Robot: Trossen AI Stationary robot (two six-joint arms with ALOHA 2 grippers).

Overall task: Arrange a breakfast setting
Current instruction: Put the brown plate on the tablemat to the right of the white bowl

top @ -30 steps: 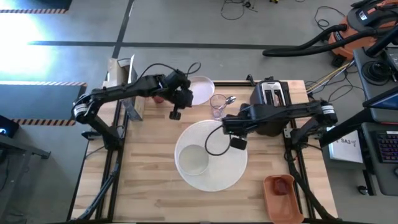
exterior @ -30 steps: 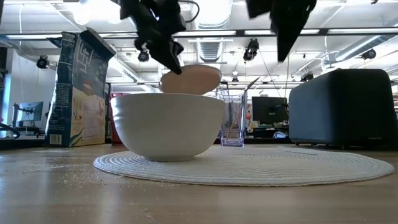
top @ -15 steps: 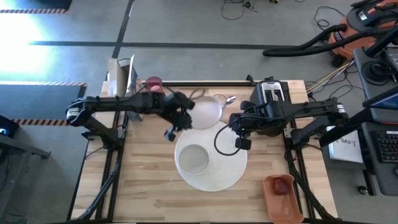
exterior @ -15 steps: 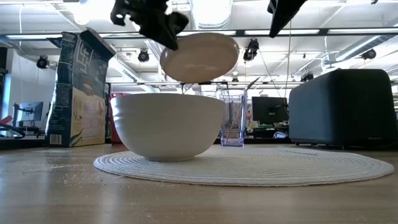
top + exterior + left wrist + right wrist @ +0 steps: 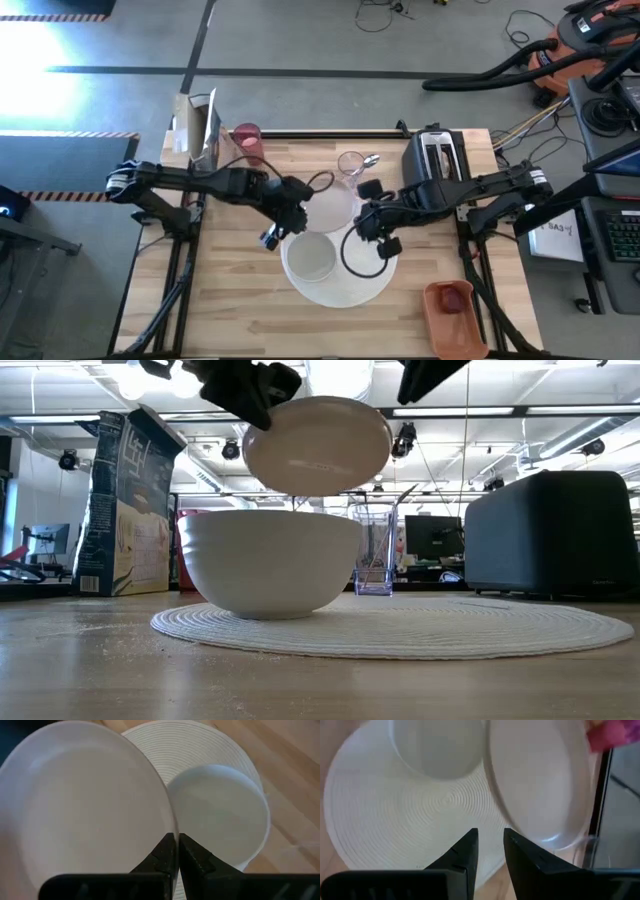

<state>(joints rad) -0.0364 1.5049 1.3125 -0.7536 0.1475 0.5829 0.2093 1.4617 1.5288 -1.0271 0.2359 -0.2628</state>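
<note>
Now your left gripper [image 5: 173, 851] is pinched tight on the rim of the plate [image 5: 325, 207], holding it in the air above the placemat [image 5: 365, 283], just behind the bowl [image 5: 309, 257]. Your right gripper [image 5: 490, 845] hovers near the plate's far edge, fingers slightly apart, holding nothing.

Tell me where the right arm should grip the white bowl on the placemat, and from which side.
Grip the white bowl by its rim, coming straight down from above: it sits upright, mouth open, on the placemat, so one finger can go inside the wall and one outside. Probably pick the rim's right-hand arc, away from the plate the left gripper holds.
</note>
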